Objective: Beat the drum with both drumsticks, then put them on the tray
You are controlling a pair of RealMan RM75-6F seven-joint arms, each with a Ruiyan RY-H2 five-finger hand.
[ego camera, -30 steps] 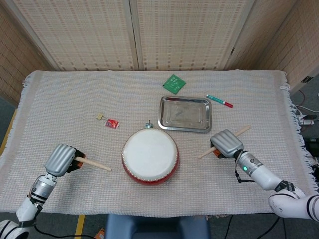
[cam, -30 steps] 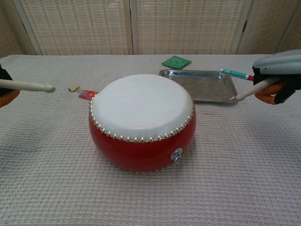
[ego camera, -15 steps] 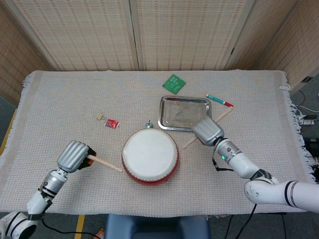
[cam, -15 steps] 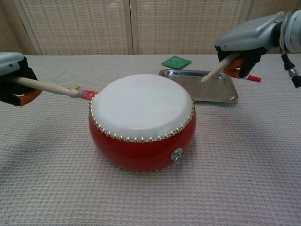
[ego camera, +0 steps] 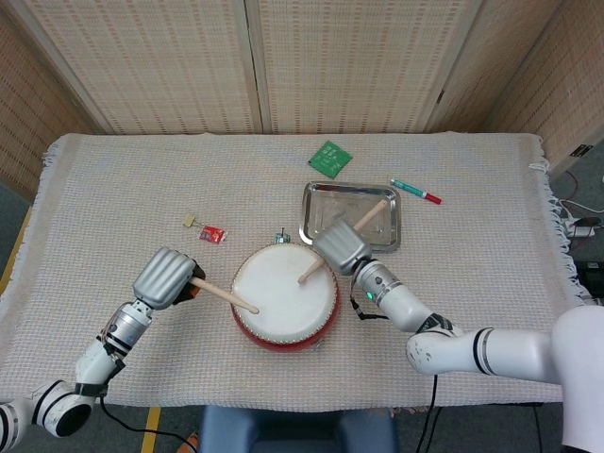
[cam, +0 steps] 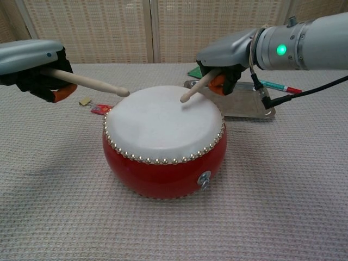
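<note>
Centre frame, lower half, stands the red drum [ego camera: 283, 297] with white skin and studded rim, the steel tray [ego camera: 351, 216] behind it, while the left hand [ego camera: 166, 278] and right hand [ego camera: 341, 249] each grasp a pale wooden drumstick [ego camera: 226, 296], long axes converging inward, tips over the skin.

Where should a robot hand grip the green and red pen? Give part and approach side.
Grip the pen at mid-barrel, coming straight down from above. It lies flat on the cloth, apart from the metal tray, so both long sides are free. The right robot hand is nearest, but holds a drumstick.
</note>
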